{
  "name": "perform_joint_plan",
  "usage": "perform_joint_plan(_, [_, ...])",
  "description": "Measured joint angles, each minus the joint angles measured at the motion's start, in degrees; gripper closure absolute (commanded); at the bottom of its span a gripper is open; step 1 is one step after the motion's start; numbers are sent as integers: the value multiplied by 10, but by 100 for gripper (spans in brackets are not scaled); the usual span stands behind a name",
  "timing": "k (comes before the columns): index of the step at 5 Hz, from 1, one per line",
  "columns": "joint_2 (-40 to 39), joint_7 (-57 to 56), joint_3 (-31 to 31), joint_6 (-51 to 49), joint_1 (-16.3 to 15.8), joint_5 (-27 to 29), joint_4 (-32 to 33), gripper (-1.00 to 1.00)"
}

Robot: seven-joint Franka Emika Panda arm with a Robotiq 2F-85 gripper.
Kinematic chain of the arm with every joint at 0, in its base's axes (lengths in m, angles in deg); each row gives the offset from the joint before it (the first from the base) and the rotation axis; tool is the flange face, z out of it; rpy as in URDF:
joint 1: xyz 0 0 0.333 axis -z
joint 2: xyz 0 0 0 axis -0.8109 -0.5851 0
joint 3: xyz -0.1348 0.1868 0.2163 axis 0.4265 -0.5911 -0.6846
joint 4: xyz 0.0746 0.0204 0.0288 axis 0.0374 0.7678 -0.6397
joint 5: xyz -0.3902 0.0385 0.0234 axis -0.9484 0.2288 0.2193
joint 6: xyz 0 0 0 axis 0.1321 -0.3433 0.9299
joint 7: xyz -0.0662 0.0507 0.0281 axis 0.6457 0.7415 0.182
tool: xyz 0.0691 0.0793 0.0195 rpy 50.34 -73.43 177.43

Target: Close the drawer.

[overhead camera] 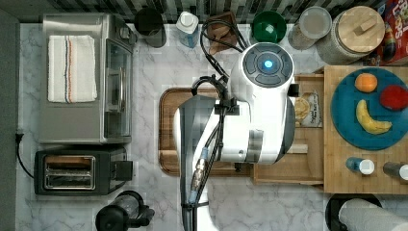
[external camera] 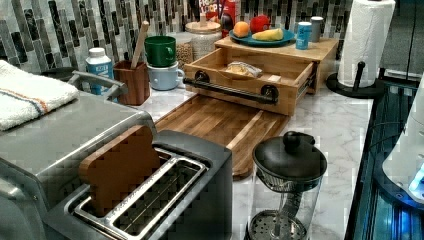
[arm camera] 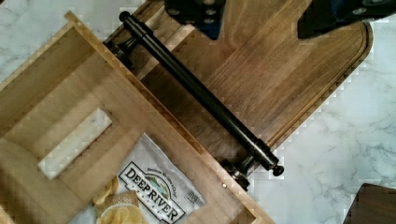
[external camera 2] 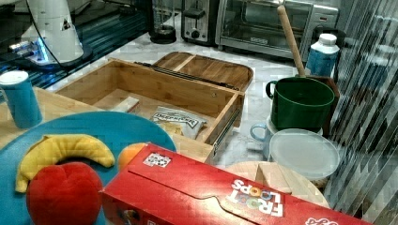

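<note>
The drawer [external camera: 235, 86] stands pulled out from under the light-wood block, its black bar handle [arm camera: 201, 95] facing the cutting board. Inside lie a bag of chips [arm camera: 156, 189] and a pale wooden strip [arm camera: 74, 142]. The right view shows the drawer [external camera 2: 141, 86] open with the bag [external camera 2: 178, 121] near its back. My gripper [arm camera: 261, 14] hovers above the brown cutting board [arm camera: 285, 70], just on the board side of the handle, open, with nothing between its fingers [arm camera: 194, 11]. In the top view the white arm [overhead camera: 250, 120] covers the drawer's [overhead camera: 308, 166] front part.
A toaster oven [overhead camera: 82, 77] and a toaster [overhead camera: 77, 168] stand at the top view's left. A French press [external camera: 287, 190] stands near the cutting board's [external camera: 215, 120] end. The block top [overhead camera: 341, 183] bears a blue plate with fruit. Mugs [external camera 2: 300, 103] and jars line the back wall.
</note>
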Motion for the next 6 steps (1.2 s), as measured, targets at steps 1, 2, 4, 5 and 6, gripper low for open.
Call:
perform_joint_plan(1, [0, 0, 0, 3, 1, 0, 3, 100])
perform_joint_plan(2, [-1, 0, 0, 2, 3, 3, 9, 100])
perform_joint_plan(4, [-4, 0, 1, 26, 1, 3, 28, -100])
perform_joint_plan(5, [11, -2, -11, 108, 2, 2, 78, -100])
perform_joint_plan(6, [36, -84, -16, 132, -11, 16, 133, 74])
